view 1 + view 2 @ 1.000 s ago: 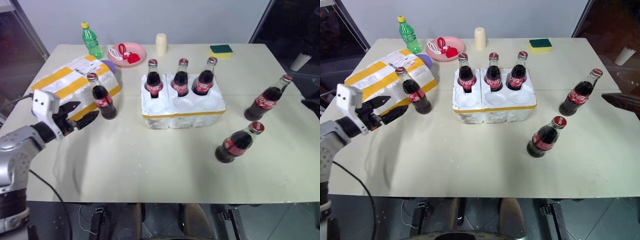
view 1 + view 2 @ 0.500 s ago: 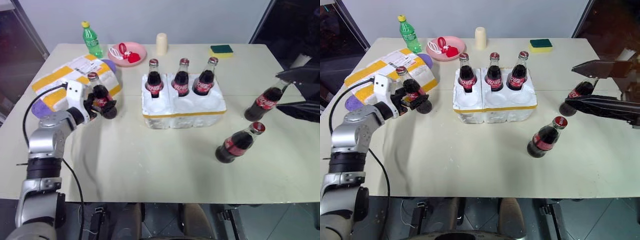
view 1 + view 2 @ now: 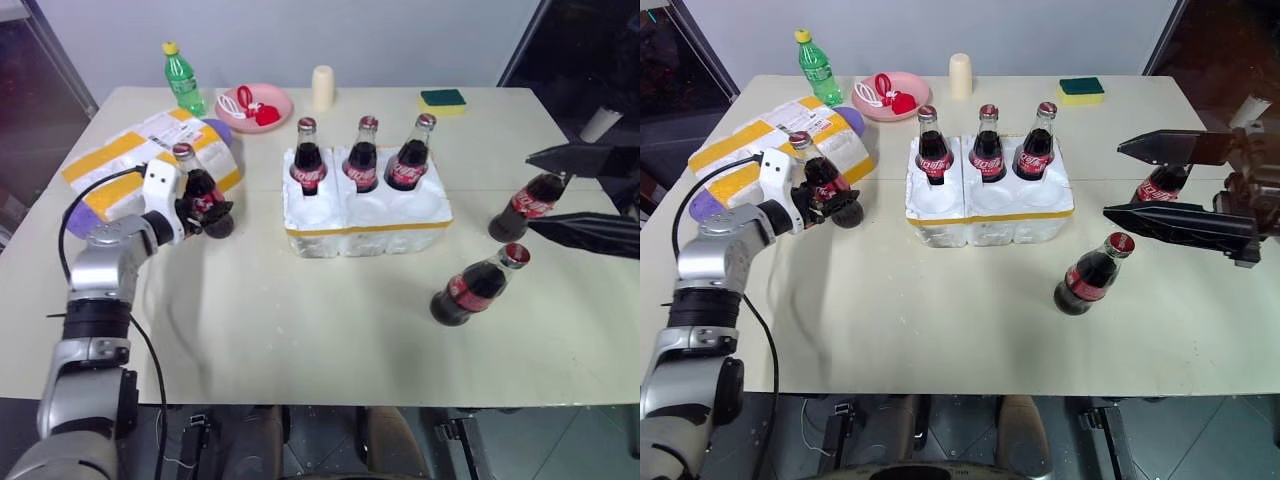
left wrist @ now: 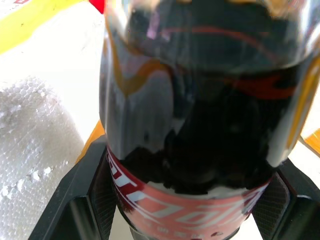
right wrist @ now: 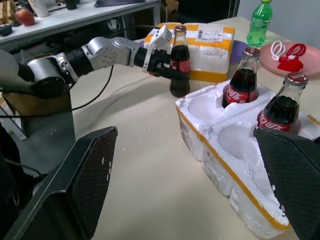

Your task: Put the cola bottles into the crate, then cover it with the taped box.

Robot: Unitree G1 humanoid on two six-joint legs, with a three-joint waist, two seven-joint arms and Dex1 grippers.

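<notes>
Black left gripper [image 3: 203, 209] fingers flank a standing cola bottle [image 3: 203, 193].

cola bottles [image 3: 361, 157]: six
crate [image 3: 366, 225]: one
taped box [image 3: 130, 165]: one
green bottle [image 3: 182, 79]: one
pink plate [image 3: 272, 97]: one
sponge [image 3: 442, 100]: one
cream cup [image 3: 322, 88]: one

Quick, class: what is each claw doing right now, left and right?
Left claw: closed around the cola bottle beside the taped box.
Right claw: open, holding nothing.
</notes>
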